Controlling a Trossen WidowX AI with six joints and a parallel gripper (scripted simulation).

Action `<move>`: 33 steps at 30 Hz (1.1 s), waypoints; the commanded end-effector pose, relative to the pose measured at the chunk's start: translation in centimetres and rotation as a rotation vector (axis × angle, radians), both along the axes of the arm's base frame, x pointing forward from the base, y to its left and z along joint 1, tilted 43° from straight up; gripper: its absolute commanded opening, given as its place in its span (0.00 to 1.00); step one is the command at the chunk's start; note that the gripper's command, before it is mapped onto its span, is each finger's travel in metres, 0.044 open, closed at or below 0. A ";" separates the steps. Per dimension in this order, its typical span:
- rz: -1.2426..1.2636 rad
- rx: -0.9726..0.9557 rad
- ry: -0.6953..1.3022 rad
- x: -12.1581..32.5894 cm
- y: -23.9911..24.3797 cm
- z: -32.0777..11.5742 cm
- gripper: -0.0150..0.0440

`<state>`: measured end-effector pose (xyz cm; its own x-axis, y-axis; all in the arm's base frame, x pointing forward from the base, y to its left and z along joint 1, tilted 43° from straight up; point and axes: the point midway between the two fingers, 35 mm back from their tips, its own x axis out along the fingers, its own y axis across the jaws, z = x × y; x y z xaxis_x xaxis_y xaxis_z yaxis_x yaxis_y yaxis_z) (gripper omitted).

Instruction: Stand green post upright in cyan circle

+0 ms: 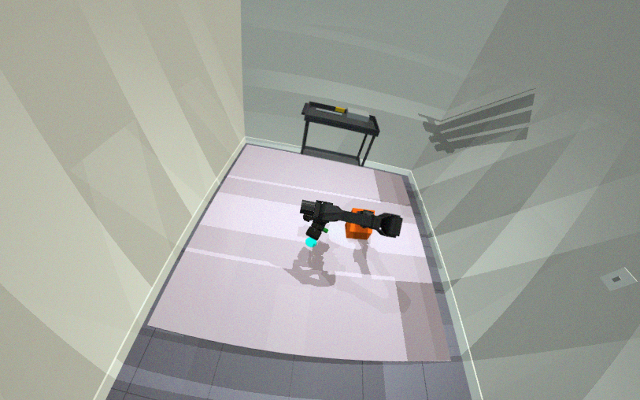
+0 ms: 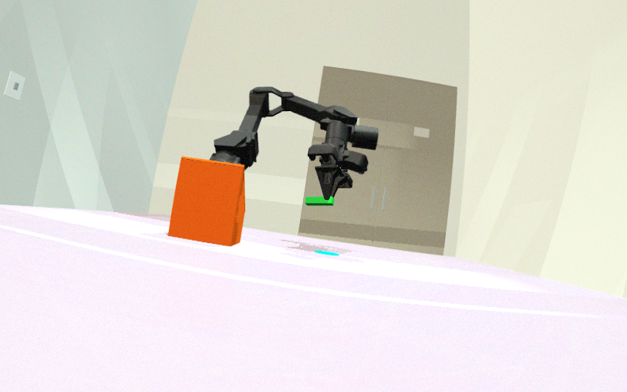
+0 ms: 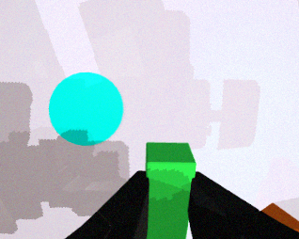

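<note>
Our claw (image 1: 319, 235) (image 2: 328, 197) (image 3: 167, 181) is nearly shut, squeezing the green post (image 1: 325, 230) (image 2: 319, 200) (image 3: 169, 188). We hold it flat, above the floor (image 1: 272, 308) (image 2: 257, 331) (image 3: 244, 42).

Dressed in near-uniform black from shoulder to fingertip across the arm (image 1: 338, 213) (image 2: 251, 119), with greyer highlights along the edges. Built up from a chunky, angular shoulder housing (image 2: 234, 142) into straight, slender links. Split at the elbow into an open, angular bracket (image 2: 276, 91) with a see-through gap. Fitted near the wrist with a stubby, smooth cylinder (image 1: 307, 207) (image 2: 366, 137). Flared above the pincer (image 1: 319, 233) (image 2: 328, 197) (image 3: 170, 175) into rounded, bulky lobes (image 2: 321, 151), then narrowed to tapering, wedge-shaped fingers (image 2: 324, 180). Too small and dark to make out screws or markings.
</note>
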<state>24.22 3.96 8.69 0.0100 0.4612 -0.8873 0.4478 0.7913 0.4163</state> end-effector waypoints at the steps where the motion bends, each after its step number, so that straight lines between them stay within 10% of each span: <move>1: -0.005 -0.036 -0.002 -0.2 0.0 -0.3 0.29; 33: -0.022 -0.237 -0.062 -0.6 0.1 -1.7 0.29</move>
